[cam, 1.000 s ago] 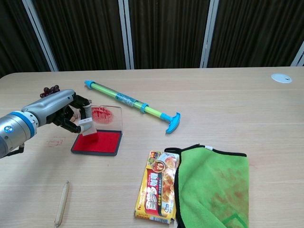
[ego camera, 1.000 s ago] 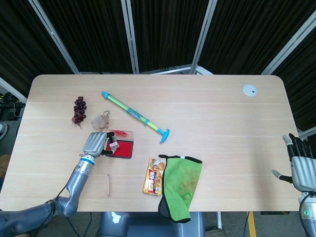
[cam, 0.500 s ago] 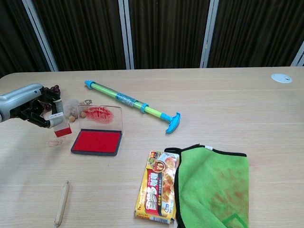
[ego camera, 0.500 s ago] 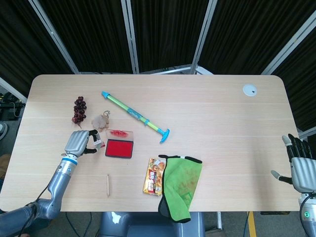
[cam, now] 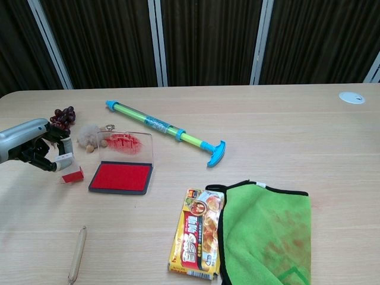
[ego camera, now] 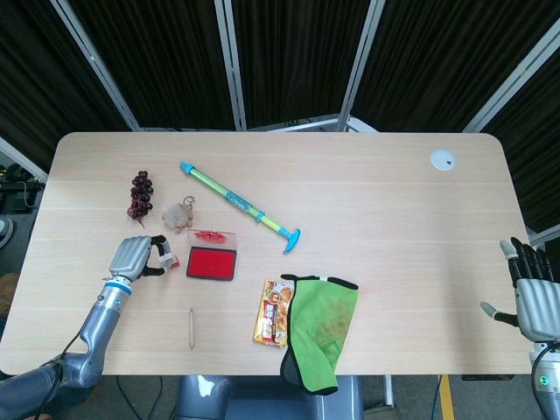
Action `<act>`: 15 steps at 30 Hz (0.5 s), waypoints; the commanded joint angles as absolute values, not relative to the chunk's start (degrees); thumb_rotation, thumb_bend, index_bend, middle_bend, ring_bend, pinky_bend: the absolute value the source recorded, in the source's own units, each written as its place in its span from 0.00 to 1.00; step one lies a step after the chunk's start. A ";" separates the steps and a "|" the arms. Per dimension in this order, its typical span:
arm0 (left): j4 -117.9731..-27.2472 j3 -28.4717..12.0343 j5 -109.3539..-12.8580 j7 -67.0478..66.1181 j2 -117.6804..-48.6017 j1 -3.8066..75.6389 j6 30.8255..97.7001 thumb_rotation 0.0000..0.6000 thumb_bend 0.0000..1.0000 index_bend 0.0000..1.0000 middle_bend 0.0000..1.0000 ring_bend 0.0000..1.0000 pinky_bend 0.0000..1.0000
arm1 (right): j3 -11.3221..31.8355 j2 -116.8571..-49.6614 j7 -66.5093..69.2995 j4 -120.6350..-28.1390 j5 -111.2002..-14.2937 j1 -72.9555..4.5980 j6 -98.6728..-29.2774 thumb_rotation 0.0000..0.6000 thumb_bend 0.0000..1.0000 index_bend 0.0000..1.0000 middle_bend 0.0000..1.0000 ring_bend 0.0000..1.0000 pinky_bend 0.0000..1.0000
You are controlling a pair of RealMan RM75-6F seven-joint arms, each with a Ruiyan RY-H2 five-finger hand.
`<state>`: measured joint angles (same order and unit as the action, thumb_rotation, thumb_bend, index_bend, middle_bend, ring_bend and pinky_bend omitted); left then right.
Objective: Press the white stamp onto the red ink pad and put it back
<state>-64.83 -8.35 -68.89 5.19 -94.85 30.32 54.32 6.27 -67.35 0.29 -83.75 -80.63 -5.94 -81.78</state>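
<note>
The left hand (cam: 29, 149) fingers (cam: 52, 159) pinch the white stamp (cam: 66, 168), just left of the ink pad (cam: 121, 177)

A pale wood-grain table (ego camera: 367, 219) against black curtains (ego camera: 289, 52) with grey-white frames. A red ink pad (cam: 120, 177) in a black case. A white stamp (cam: 68, 168) with a red base. Dark red grapes (ego camera: 140, 195). A green and blue tube (cam: 166, 131). A bright green cloth (cam: 267, 231), black-edged. A yellow and red packet (cam: 195, 234). A silver hand (ego camera: 129, 258) with black fingers (ego camera: 158, 255).
</note>
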 commanded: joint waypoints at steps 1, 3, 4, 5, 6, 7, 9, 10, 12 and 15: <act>-63.44 -8.12 -68.80 5.39 -95.61 30.39 53.59 1.00 0.35 0.53 0.52 0.83 0.95 | 6.24 -67.41 0.21 -83.62 -80.58 -5.97 -81.66 1.00 0.00 0.00 0.00 0.00 0.00; -62.81 -8.16 -68.98 5.78 -95.96 30.32 53.70 1.00 0.35 0.52 0.51 0.82 0.95 | 6.24 -67.40 0.25 -83.63 -80.54 -5.98 -81.61 1.00 0.00 0.00 0.00 0.00 0.00; -62.54 -8.14 -69.15 5.94 -96.10 30.24 53.88 1.00 0.35 0.52 0.50 0.82 0.95 | 6.25 -67.41 0.18 -83.58 -80.52 -6.00 -81.57 1.00 0.00 0.00 0.00 0.00 0.00; -62.45 -8.13 -69.30 6.18 -96.15 30.16 54.00 1.00 0.34 0.51 0.49 0.82 0.95 | 6.25 -67.41 0.16 -83.57 -80.53 -6.00 -81.58 1.00 0.00 0.00 0.00 0.00 0.00; -62.42 -8.13 -69.44 6.47 -96.16 30.11 54.06 1.00 0.33 0.50 0.48 0.82 0.95 | 6.25 -67.41 0.17 -83.59 -80.53 -6.00 -81.60 1.00 0.00 0.00 0.00 0.00 0.00; -62.37 -8.09 -69.61 6.72 -96.10 30.06 54.05 1.00 0.33 0.49 0.46 0.82 0.95 | 6.26 -67.42 0.15 -83.57 -80.53 -6.00 -81.62 1.00 0.00 0.00 0.00 0.00 0.00; -62.24 -8.05 -69.83 6.80 -96.06 30.05 54.07 1.00 0.30 0.47 0.42 0.82 0.95 | 6.26 -67.45 0.09 -83.55 -80.52 -6.01 -81.59 1.00 0.00 0.00 0.00 0.00 0.00; -62.22 -8.03 -69.93 6.82 -96.05 30.03 54.09 1.00 0.28 0.45 0.39 0.82 0.94 | 6.25 -67.46 0.08 -83.56 -80.52 -6.02 -81.57 1.00 0.00 0.00 0.00 0.00 0.00; -62.24 -7.95 -70.11 6.89 -96.00 29.99 54.06 1.00 0.24 0.42 0.34 0.82 0.94 | 6.24 -67.48 0.03 -83.57 -80.53 -6.01 -81.58 1.00 0.00 0.00 0.00 0.00 0.00; -62.30 -7.86 -70.26 6.77 -95.93 29.95 54.01 1.00 0.21 0.39 0.28 0.81 0.94 | 6.23 -67.48 -0.01 -83.63 -80.53 -6.00 -81.61 1.00 0.00 0.00 0.00 0.00 0.00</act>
<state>-62.29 -7.87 -70.25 6.78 -95.94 29.95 54.01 6.23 -67.48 -0.01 -83.63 -80.53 -6.00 -81.61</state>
